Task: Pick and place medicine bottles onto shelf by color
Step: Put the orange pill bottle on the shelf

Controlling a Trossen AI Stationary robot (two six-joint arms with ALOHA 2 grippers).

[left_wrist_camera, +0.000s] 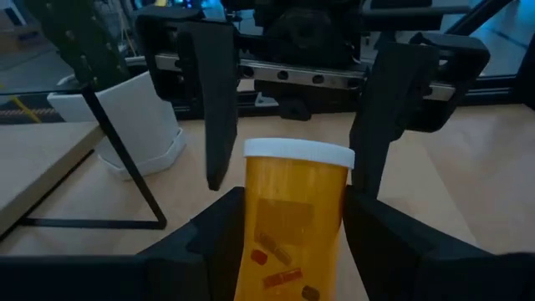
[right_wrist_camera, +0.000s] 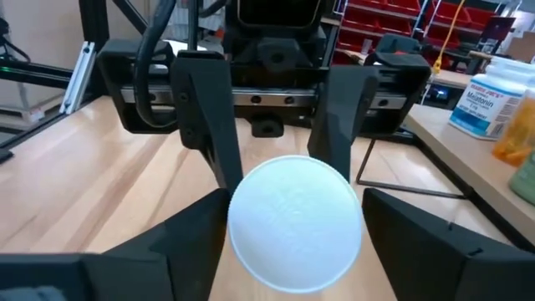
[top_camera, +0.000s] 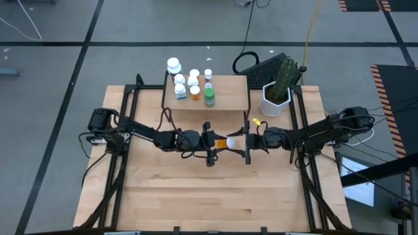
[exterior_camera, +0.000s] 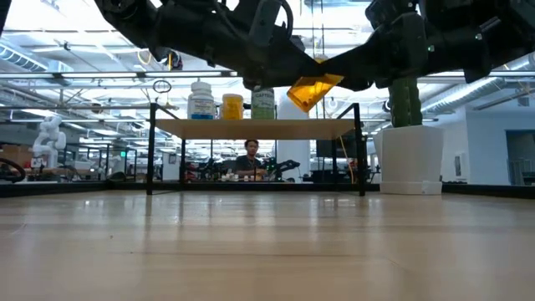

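Medicine bottles are mostly standing in a cluster (top_camera: 192, 83) on the left half of the shelf (top_camera: 230, 98), at the far side of the bench (top_camera: 196, 196). Most of them are white with white caps, and a larger white one (top_camera: 173, 65) is sitting at the far left corner. An orange one (top_camera: 194, 93) and a green one (top_camera: 209, 96) are standing at the near edge of the cluster. You cannot count them surely, since they are crowding one another.

One more orange bottle (top_camera: 223, 142) with a white cap is hanging in the air over the middle of the bench, near the front of the shelf. It is lying roughly level, tipped a little, with its cap pointing right. Your left tool (top_camera: 217, 142) is pinching it by the body. Your right tool (top_camera: 243, 145) is sitting right at the cap end, facing the left one; I cannot tell whether it is spread or pressing on the cap. The bottle is holding a few reddish pieces, seen through its tinted wall.

Right of the shelf, a white hexagonal pot (top_camera: 274, 101) is holding a green cactus (top_camera: 285, 73). In the low view the arms are cutting off the top of the green bottle, and a person (exterior_camera: 251, 155) is sitting far beyond, seen under the shelf.
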